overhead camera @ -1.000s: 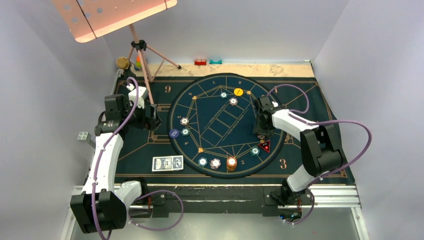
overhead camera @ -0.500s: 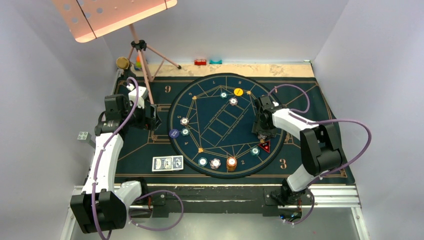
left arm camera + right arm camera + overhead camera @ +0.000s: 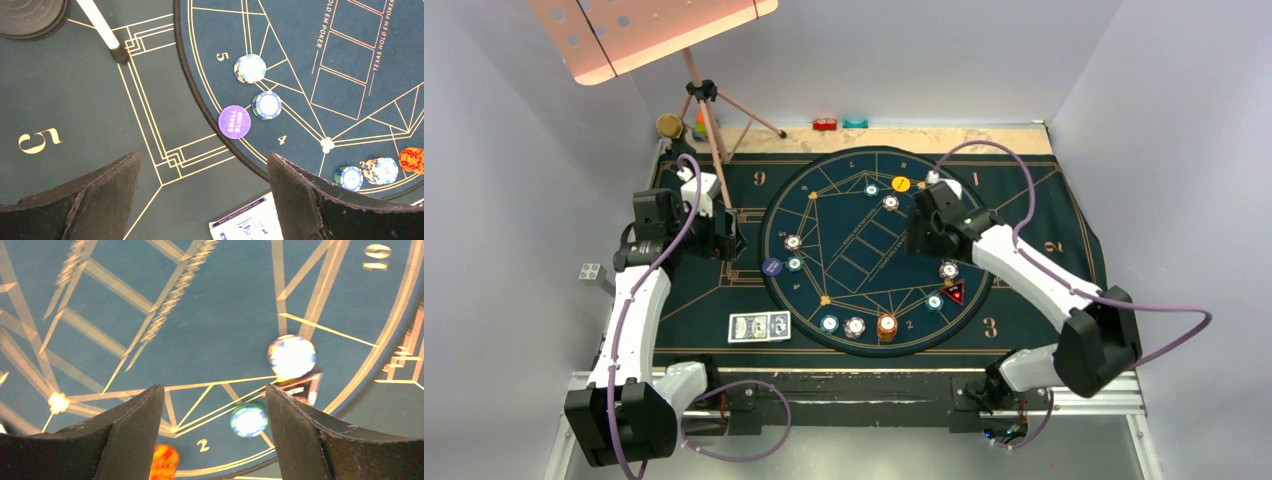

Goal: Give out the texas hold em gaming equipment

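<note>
A dark blue, gold-lined mat (image 3: 1044, 200) is seen spread over the counter (image 3: 984, 138). At 12 o'clock, beyond its far edge, a red block (image 3: 825, 125) and a teal block (image 3: 856, 124) are set side by side. At 10 o'clock a tripod (image 3: 707, 110) is planted, topped by a pink perforated panel (image 3: 644, 30).

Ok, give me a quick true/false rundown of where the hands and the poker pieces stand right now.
1. The left hand and right hand are both open and hold nothing. True.
2. The cards lie inside the round mat. False: they lie outside it, on the rectangular mat.
3. A white chip sits beside the red triangular marker. True.
4. The yellow disc is at the round mat's near edge. False: it is at the far edge.
</note>
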You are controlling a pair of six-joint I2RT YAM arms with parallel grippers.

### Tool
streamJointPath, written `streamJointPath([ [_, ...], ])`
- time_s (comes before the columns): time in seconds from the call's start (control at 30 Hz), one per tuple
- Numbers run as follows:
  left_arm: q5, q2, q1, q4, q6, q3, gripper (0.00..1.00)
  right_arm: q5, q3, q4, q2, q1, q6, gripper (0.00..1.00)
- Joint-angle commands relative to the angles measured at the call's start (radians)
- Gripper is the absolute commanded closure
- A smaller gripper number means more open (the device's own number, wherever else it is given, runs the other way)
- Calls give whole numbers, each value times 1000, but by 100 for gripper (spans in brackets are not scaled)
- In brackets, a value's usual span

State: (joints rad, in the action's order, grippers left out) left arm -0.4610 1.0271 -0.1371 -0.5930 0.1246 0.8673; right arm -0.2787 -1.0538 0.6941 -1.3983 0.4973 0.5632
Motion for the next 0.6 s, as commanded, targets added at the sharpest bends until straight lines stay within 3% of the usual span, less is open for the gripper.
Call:
streamJointPath([
  [0.0,-18,-9,-8,19,18,-4,0,39,-50,43,67,183,-69,21],
  [0.23,-15,-7,-9,19,18,-4,0,78,-34,64,68,404,-102,13],
  [0.57,-13,-3,-8,19,20,-5,0,99,-7,61,-9,524,-98,11],
])
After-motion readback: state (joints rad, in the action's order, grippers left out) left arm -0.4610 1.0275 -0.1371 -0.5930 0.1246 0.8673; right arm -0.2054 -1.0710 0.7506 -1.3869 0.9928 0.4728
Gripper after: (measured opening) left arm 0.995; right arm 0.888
